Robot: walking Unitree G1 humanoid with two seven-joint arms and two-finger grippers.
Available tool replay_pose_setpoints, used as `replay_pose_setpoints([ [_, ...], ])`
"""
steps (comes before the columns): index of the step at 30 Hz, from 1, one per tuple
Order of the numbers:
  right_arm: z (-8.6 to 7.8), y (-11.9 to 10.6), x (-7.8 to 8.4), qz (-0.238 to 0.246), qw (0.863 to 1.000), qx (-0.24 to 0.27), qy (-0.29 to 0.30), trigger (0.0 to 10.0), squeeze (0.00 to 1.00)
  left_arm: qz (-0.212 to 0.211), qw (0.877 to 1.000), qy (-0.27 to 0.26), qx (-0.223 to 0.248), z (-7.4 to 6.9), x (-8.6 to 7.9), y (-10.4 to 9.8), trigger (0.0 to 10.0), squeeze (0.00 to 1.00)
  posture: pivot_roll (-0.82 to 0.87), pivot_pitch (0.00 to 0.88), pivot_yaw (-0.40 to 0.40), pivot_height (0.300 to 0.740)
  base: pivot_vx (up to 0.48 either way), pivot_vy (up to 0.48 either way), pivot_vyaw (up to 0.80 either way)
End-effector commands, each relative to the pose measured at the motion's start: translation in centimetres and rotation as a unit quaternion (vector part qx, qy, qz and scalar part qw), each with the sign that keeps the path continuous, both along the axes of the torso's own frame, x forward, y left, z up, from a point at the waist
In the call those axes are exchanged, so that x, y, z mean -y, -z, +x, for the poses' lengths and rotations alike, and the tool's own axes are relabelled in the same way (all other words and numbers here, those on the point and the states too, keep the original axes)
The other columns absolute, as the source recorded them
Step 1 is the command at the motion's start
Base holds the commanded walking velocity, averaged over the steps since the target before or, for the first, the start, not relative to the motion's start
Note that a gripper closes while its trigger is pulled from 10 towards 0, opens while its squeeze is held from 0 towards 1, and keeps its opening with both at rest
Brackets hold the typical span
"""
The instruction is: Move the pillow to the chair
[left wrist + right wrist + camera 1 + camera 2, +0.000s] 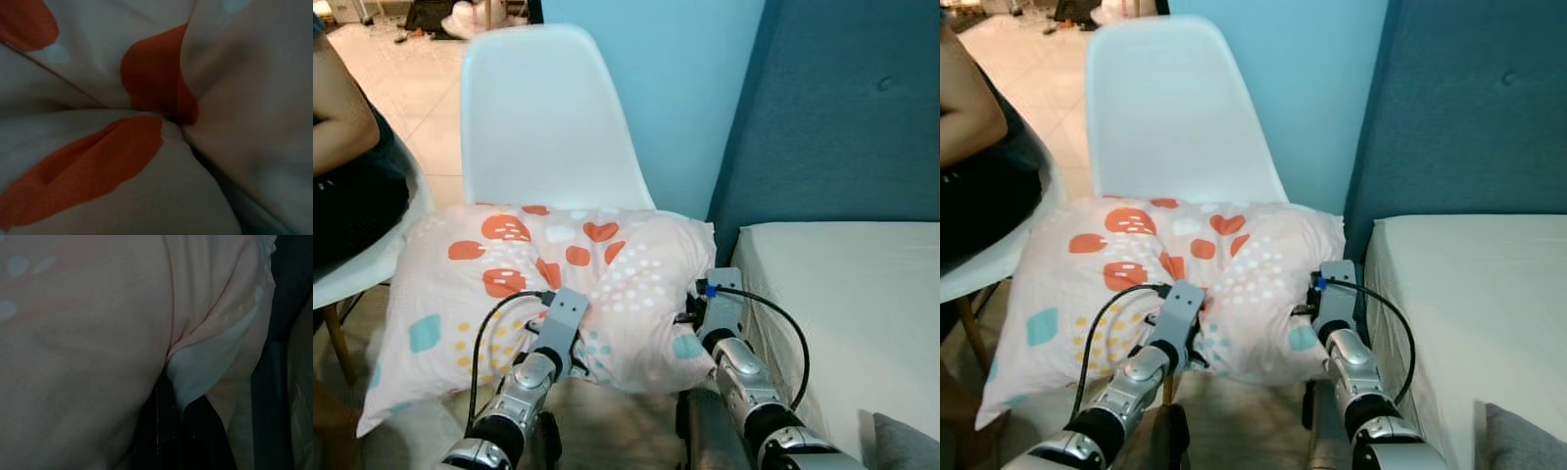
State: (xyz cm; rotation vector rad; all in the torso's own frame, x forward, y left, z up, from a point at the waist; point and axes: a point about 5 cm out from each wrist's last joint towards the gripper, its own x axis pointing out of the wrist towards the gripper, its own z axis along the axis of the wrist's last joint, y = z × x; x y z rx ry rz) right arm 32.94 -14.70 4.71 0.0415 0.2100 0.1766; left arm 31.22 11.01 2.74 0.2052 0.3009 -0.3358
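A pale pink pillow (pixel 548 284) with orange hearts, white dots and teal patches hangs in front of the white plastic chair (pixel 543 117), level with its seat. My left gripper (pixel 576 311) is buried in the pillow's lower middle, and the left wrist view has the fabric (pixel 146 88) bunched into a tight crease. My right gripper (pixel 707 302) grips the pillow's right end. In the right wrist view a fold of cloth (pixel 195 367) is pinched at a black finger (pixel 161 431). The pillow hides the fingertips of both grippers in the eye views.
A bed with a white mattress (pixel 862 304) and a blue padded headboard (pixel 842 108) stands at the right. A seated person (pixel 342 166) on another white chair (pixel 372 259) is close at the left. A grey cushion corner (pixel 906 441) lies low right. Tiled floor stretches behind.
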Motion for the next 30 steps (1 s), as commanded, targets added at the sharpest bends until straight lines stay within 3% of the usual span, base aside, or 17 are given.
replay_pose_setpoints([
  [1,0.1,-0.1,-1.1,0.003,1.0,-0.002,-0.024,10.0,0.0,-0.001,1.0,-0.008,-0.001,0.2,-0.4,-0.2,10.0,0.0,0.02,0.135,-0.001,0.575,0.0,0.0,0.0],
  [5,0.0,0.0,-1.1,0.007,1.0,-0.005,-0.029,10.0,0.0,-0.007,1.0,-0.01,-0.003,0.3,-0.5,-0.2,10.0,0.0,0.02,0.135,-0.001,0.575,0.0,0.0,0.0],
  [6,0.0,0.0,-1.2,0.012,0.999,-0.004,-0.033,10.0,0.0,-0.013,1.0,-0.013,-0.004,0.3,-0.6,-0.3,10.0,0.91,0.02,0.135,0.0,0.575,0.0,0.0,0.0],
  [7,0.0,-0.1,-1.2,0.016,0.999,-0.001,-0.034,10.0,1.0,-0.023,1.0,-0.015,-0.005,0.4,-0.6,-0.4,10.0,1.0,0.02,0.135,0.0,0.575,0.0,0.0,0.0],
  [19,0.0,-0.8,0.0,0.026,0.999,0.035,-0.026,10.0,1.0,-0.053,0.998,0.022,0.01,-0.2,-1.2,-1.1,10.0,1.0,0.02,0.139,0.004,0.575,0.0,0.0,0.0],
  [23,-0.2,-0.9,0.9,0.024,0.999,0.042,-0.018,10.0,1.0,-0.058,0.998,0.028,0.007,-1.1,-2.0,-1.3,10.0,1.0,0.03,0.14,0.0,0.575,0.0,0.0,0.0],
  [30,-0.7,-0.6,2.3,0.024,0.999,0.046,-0.008,10.0,1.0,-0.05,0.999,0.01,0.001,-4.1,-5.3,-0.9,10.0,1.0,0.04,0.141,-0.008,0.575,0.0,0.0,0.0],
])
